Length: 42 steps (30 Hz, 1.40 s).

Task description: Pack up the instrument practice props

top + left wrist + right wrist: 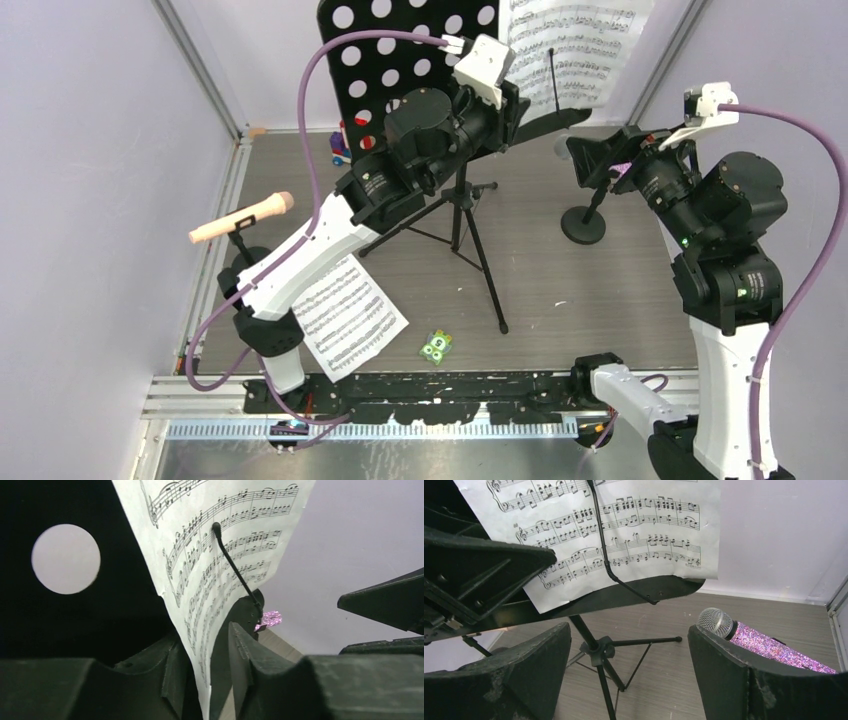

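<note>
The black perforated music desk (pixel 400 50) stands on tripod legs (pixel 470 240) at the back. A white sheet-music page (pixel 575 45) leans on it under a wire holder. My left gripper (pixel 510 105) is raised at the desk's ledge. In the left wrist view its jaws (pixel 207 665) stand narrowly apart around that page's lower edge (pixel 220 555), with a gap on the right side. My right gripper (pixel 629 660) is wide open and empty, beside the purple-glitter microphone (pixel 769 645) on its round-based mount (pixel 583 225). The pink microphone (pixel 242 218) sits on its mount at the left.
A second sheet-music page (pixel 345 312) lies on the table near the left arm's base. A small green dotted piece (pixel 437 346) lies at the front middle. A red-blue toy vehicle (pixel 342 145) sits behind the left arm. Walls close in on both sides.
</note>
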Each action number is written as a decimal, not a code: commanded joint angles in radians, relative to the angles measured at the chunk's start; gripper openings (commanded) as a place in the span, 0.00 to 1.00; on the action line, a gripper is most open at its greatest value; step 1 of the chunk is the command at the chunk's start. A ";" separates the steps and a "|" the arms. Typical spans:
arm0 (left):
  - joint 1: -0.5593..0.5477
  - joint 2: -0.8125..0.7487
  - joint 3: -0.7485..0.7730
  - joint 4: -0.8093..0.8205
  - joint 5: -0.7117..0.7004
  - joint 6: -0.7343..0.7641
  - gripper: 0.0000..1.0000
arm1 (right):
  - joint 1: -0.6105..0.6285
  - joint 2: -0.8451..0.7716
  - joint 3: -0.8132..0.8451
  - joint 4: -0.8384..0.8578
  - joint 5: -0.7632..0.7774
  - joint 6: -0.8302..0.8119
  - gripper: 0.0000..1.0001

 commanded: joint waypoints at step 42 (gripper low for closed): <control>0.014 -0.046 0.014 0.100 0.073 -0.032 0.00 | -0.005 0.315 0.238 0.150 -0.283 0.008 0.30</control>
